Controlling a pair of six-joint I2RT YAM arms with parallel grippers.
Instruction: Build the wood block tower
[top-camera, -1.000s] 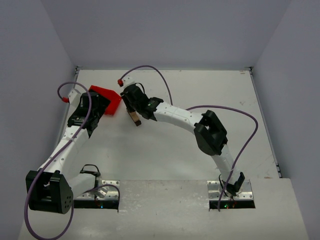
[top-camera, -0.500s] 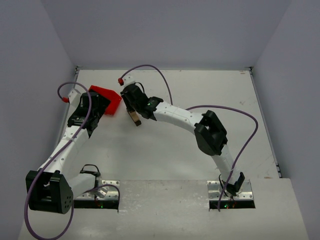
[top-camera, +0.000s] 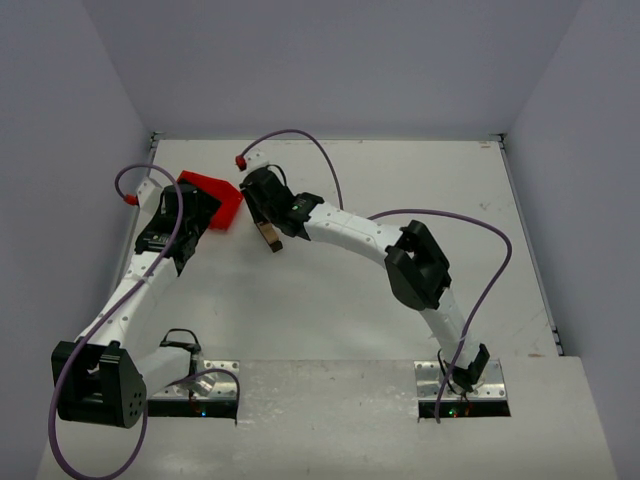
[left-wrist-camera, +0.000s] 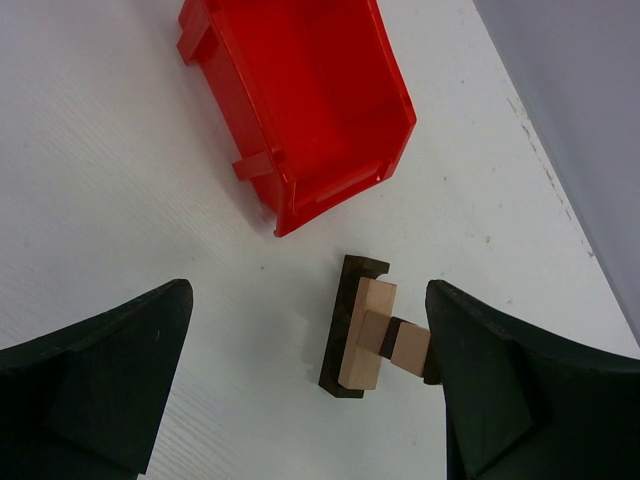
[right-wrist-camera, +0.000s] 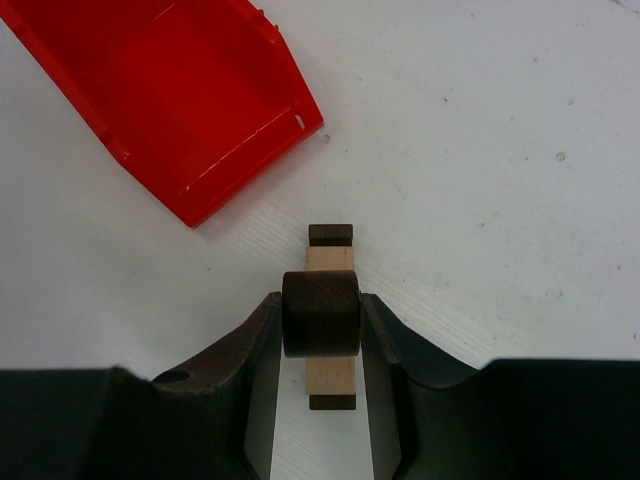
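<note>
The wood block tower (top-camera: 270, 238) stands on the white table just right of the red bin. In the right wrist view it is seen from straight above: a dark base plank (right-wrist-camera: 331, 235), a light plank (right-wrist-camera: 331, 375) on it, and a dark brown top block (right-wrist-camera: 320, 325). My right gripper (right-wrist-camera: 320, 305) is shut on that top block, one finger against each side. The left wrist view shows the tower (left-wrist-camera: 362, 335) as alternating light and dark pieces, its top hidden behind a finger. My left gripper (left-wrist-camera: 308, 300) hangs open above the table, holding nothing.
An empty red bin (top-camera: 215, 196) lies at the back left, close to the tower and also seen in the left wrist view (left-wrist-camera: 300, 100) and right wrist view (right-wrist-camera: 170, 100). The left arm (top-camera: 150, 260) runs along the left wall (top-camera: 70, 200).
Almost nothing: the right arm's elbow has drifted slightly left while its grip on the top block stays the same. The left arm has not moved.
</note>
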